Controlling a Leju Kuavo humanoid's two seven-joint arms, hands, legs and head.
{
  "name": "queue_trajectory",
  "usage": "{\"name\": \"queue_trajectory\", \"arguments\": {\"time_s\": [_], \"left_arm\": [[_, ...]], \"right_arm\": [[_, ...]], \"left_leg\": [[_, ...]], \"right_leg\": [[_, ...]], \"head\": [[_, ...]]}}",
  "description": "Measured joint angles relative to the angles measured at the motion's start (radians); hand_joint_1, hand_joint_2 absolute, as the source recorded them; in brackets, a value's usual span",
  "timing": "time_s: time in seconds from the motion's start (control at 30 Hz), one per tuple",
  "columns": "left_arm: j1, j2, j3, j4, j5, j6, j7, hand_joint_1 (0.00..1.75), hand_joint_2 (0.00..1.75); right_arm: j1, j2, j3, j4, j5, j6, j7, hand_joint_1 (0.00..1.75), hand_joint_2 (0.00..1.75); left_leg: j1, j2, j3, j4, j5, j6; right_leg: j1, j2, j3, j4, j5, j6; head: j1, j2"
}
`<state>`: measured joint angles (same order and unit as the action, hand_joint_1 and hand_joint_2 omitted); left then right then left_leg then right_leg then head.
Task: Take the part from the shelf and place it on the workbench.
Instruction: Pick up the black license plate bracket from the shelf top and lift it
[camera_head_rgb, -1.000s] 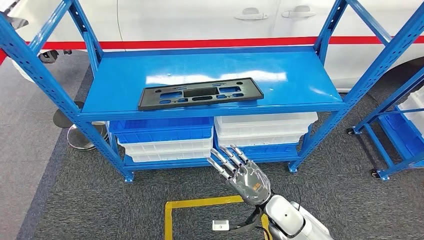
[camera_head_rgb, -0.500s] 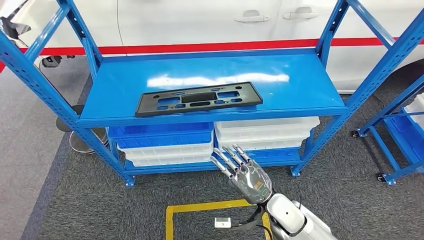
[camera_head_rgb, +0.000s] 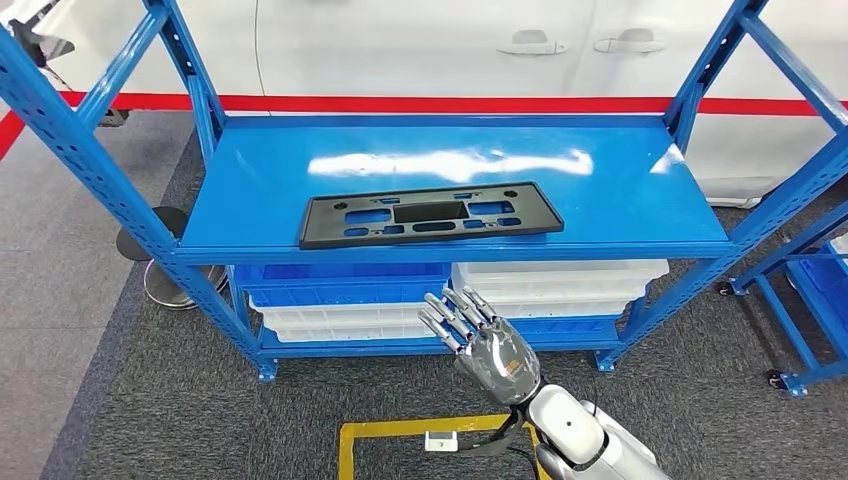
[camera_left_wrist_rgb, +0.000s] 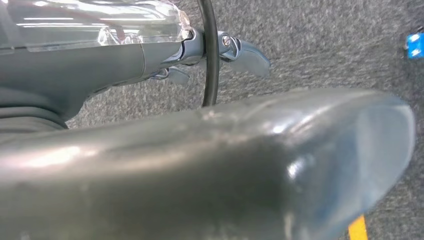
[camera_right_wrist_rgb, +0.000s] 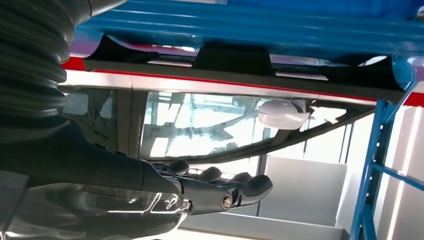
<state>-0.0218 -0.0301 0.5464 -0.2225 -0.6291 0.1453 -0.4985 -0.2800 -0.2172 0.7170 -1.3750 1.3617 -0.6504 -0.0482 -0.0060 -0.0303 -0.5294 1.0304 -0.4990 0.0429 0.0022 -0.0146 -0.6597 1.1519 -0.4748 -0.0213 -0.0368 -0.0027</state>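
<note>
My right robot hand (camera_head_rgb: 488, 345), fingers spread and empty, hovers below the shelf (camera_head_rgb: 250, 190).
I should lift clear of the shelf's near edge, then grip the black part (camera_head_rgb: 430, 215) along its near rim.

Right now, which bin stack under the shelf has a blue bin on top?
The left stack: its top bin is blue, with white bins beneath. The right stack is topped by white bins.

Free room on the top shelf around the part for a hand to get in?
Bare shelf right of the part, a narrower patch to its left, and a wide strip behind it up to the back edge. In front it is tight: the part lies close to the front lip. Right hand is below, in front of the bins.
</note>
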Motion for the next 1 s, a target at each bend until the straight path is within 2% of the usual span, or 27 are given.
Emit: {"name": "queue_trajectory", "arguments": {"time_s": [0.03,0.07,0.1,0.17,0.23,0.27,0.33,0.37,0.4,0.43,0.5,0.53,0.57,0.6,0.7,0.77,0.8,0.87,0.9,0.93,0.97,1.0], "left_arm": [[-0.001,-0.001,0.001,0.0,-0.003,0.0,0.0,0.0,0.0],[-0.002,-0.002,0.001,0.001,-0.006,0.0,0.001,0.0,0.0],[-0.002,-0.003,0.003,0.001,-0.01,-0.001,0.001,0.0,0.0],[-0.002,0.0,0.006,0.001,-0.017,-0.002,0.002,0.0,0.0],[-0.005,0.004,0.008,0.001,-0.026,-0.002,-0.001,0.0,0.0],[-0.007,0.006,0.008,0.001,-0.029,-0.001,-0.004,0.0,0.0],[-0.011,0.011,0.012,0.001,-0.031,0.0,-0.011,0.0,0.0],[-0.01,0.014,0.016,0.001,-0.031,0.0,-0.013,0.0,0.0],[-0.008,0.016,0.018,0.001,-0.032,0.0,-0.014,0.0,0.0],[-0.006,0.018,0.021,0.001,-0.032,0.0,-0.014,0.0,0.0],[-0.003,0.019,0.023,0.001,-0.033,-0.001,-0.015,0.0,0.0],[-0.003,0.02,0.024,0.001,-0.033,-0.001,-0.015,0.0,0.0],[-0.003,0.02,0.024,0.001,-0.033,-0.001,-0.016,0.0,0.0],[-0.003,0.02,0.024,0.001,-0.033,-0.001,-0.016,0.0,0.0],[0.0,0.023,0.025,0.002,-0.036,0.0,-0.016,0.0,0.0],[-0.002,0.023,0.025,0.002,-0.04,-0.001,-0.016,0.0,0.0],[-0.005,0.024,0.025,0.002,-0.042,-0.001,-0.016,0.0,0.0],[-0.007,0.024,0.025,0.002,-0.044,-0.003,-0.016,0.0,0.0],[-0.007,0.024,0.025,0.002,-0.045,-0.003,-0.016,0.0,0.0],[-0.006,0.024,0.025,0.002,-0.045,-0.003,-0.015,0.0,0.0],[-0.005,0.024,0.025,0.002,-0.047,-0.003,-0.015,0.0,0.0],[-0.004,0.024,0.025,0.002,-0.048,-0.003,-0.014,0.0,0.0]], "right_arm": [[-0.001,0.001,-0.001,0.001,-0.001,0.0,0.0,0.0,1.75],[-0.003,0.002,-0.002,0.002,-0.003,0.0,0.001,0.0,1.75],[-0.004,0.003,-0.003,0.003,-0.005,0.0,0.002,0.0,1.75],[-0.006,0.004,-0.006,0.004,-0.011,0.0,0.003,0.0,1.75],[-0.009,0.001,-0.008,0.005,-0.019,-0.001,0.003,0.0,1.75],[-0.012,0.0,-0.008,0.006,-0.023,-0.001,0.003,0.0,1.75],[-0.017,-0.004,-0.009,0.009,-0.031,-0.001,0.003,0.0,1.75],[-0.018,-0.004,-0.009,0.011,-0.033,-0.001,0.003,0.0,1.75],[-0.017,-0.004,-0.009,0.013,-0.035,-0.001,0.002,0.0,1.75],[-0.016,-0.004,-0.009,0.014,-0.036,-0.001,0.002,0.0,1.75],[-0.016,-0.004,-0.009,0.016,-0.037,-0.001,0.001,0.0,1.75],[-0.017,-0.004,-0.009,0.016,-0.038,-0.001,0.001,0.0,1.75],[-0.017,-0.004,-0.009,0.017,-0.038,0.0,0.001,0.0,1.75],[-0.018,-0.004,-0.01,0.018,-0.039,0.0,0.001,0.0,1.75],[-0.018,-0.004,-0.012,0.019,-0.039,0.0,0.0,0.0,1.75],[-0.022,-0.004,-0.016,0.02,-0.04,0.0,0.0,0.0,1.75],[-0.024,-0.003,-0.018,0.021,-0.041,0.0,0.0,0.0,1.75],[-0.027,-0.001,-0.02,0.024,-0.042,0.001,0.0,0.0,1.75],[-0.026,0.0,-0.021,0.026,-0.042,0.002,0.0,0.0,1.75],[-0.026,0.0,-0.023,0.029,-0.042,0.002,0.0,0.0,1.75],[-0.027,0.0,-0.025,0.032,-0.044,0.003,0.0,0.0,1.75],[-0.029,0.0,-0.028,0.035,-0.045,0.003,0.0,0.0,1.75]], "left_leg": [[-0.001,0.0,0.007,-0.002,-0.006,-0.002],[0.0,0.0,0.009,-0.004,-0.011,-0.006],[0.0,0.002,0.012,-0.005,-0.013,-0.012],[-0.001,0.008,0.023,-0.006,-0.009,-0.024],[-0.002,0.012,0.026,0.022,-0.02,-0.034],[0.0,0.013,0.007,0.062,-0.039,-0.039],[0.005,0.014,-0.066,0.18,-0.09,-0.051],[0.007,0.015,-0.104,0.228,-0.104,-0.057],[0.01,0.015,-0.13,0.25,-0.101,-0.063],[0.012,0.016,-0.14,0.237,-0.077,-0.068],[0.015,0.017,-0.116,0.126,0.02,-0.072],[0.015,0.017,-0.103,0.071,0.054,-0.071],[0.013,0.018,-0.092,0.029,0.073,-0.065],[0.01,0.018,-0.088,0.009,0.076,-0.057],[0.009,0.019,-0.076,-0.004,0.064,-0.024],[0.014,0.016,-0.051,-0.014,0.057,-0.012],[0.015,0.015,-0.042,-0.018,0.052,-0.007],[0.016,0.011,-0.027,-0.019,0.04,-0.003],[0.016,0.009,-0.018,-0.019,0.032,-0.003],[0.016,0.007,-0.007,-0.019,0.023,-0.004],[0.016,0.006,0.006,-0.019,0.013,-0.006],[0.016,0.005,0.02,-0.019,0.003,-0.009]], "right_leg": [[0.008,-0.001,0.015,-0.052,0.024,-0.015],[0.015,-0.002,0.027,-0.088,0.034,-0.026],[0.02,-0.002,0.035,-0.107,0.029,-0.033],[0.021,0.0,0.055,-0.134,0.028,-0.037],[0.013,-0.001,0.088,-0.159,0.025,-0.038],[0.009,-0.003,0.103,-0.169,0.022,-0.037],[0.006,-0.006,0.122,-0.175,0.011,-0.036],[0.005,-0.006,0.129,-0.175,0.003,-0.034],[0.003,-0.005,0.138,-0.174,-0.006,-0.032],[0.001,-0.004,0.149,-0.173,-0.015,-0.029],[-0.003,-0.003,0.175,-0.17,-0.038,-0.019],[-0.005,-0.003,0.186,-0.168,-0.049,-0.013],[-0.006,-0.002,0.192,-0.165,-0.058,-0.007],[-0.006,-0.002,0.194,-0.164,-0.066,-0.001],[-0.005,0.002,0.202,-0.152,-0.076,0.014],[-0.007,0.004,0.183,-0.099,-0.087,0.021],[-0.011,0.004,0.151,-0.044,-0.103,0.025],[-0.017,0.004,0.061,0.08,-0.142,0.033],[-0.019,0.004,0.021,0.12,-0.15,0.036],[-0.021,0.004,-0.004,0.127,-0.138,0.036],[-0.023,0.004,-0.013,0.1,-0.103,0.036],[-0.023,0.003,-0.008,0.045,-0.049,0.033]], "head": [[0.0,0.0],[0.001,0.0],[0.001,0.0],[0.001,0.0],[0.001,0.0],[0.001,0.0],[0.001,0.0],[0.001,0.0],[0.001,0.0],[0.001,0.0],[0.001,0.0],[0.001,0.0],[0.001,0.0],[0.001,0.0],[0.001,0.0],[0.001,0.0],[0.001,0.0],[0.001,0.0],[0.001,0.0],[0.001,0.0],[0.001,0.0],[0.001,0.0]]}}
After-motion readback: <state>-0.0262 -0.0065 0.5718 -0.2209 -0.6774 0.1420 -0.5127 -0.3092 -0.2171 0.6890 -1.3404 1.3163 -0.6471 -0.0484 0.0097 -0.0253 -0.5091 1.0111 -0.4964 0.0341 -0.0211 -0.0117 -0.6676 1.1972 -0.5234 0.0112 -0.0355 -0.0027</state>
